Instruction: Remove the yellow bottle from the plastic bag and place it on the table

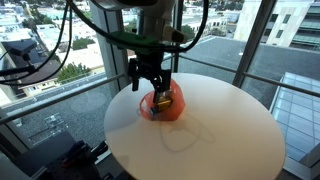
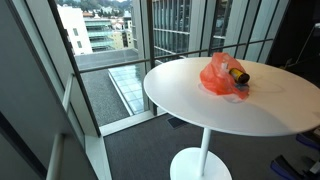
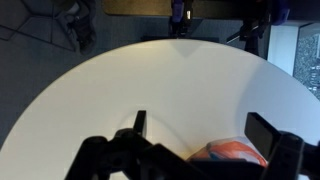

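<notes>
One round white table [image 2: 200, 105], one orange plastic bag [image 2: 218, 78], one bottle [image 2: 238, 74], one gripper [image 1: 152, 88] (each single).

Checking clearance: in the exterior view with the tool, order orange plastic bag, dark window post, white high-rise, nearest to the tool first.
1. Orange plastic bag, just below the open tool.
2. Dark window post, beyond the round white table.
3. White high-rise, outside the glass, far off.

- In the wrist view the plastic bag [image 3: 232, 152], close beneath the end effector [image 3: 200, 128], is cut off by the bottom edge.
- The yellow bottle [image 2: 238, 74] lies mostly wrapped in the bag, but visible in both exterior views.
- The counter [image 1: 230, 135] loses its near rim to the bottom edge in an exterior view.
</notes>
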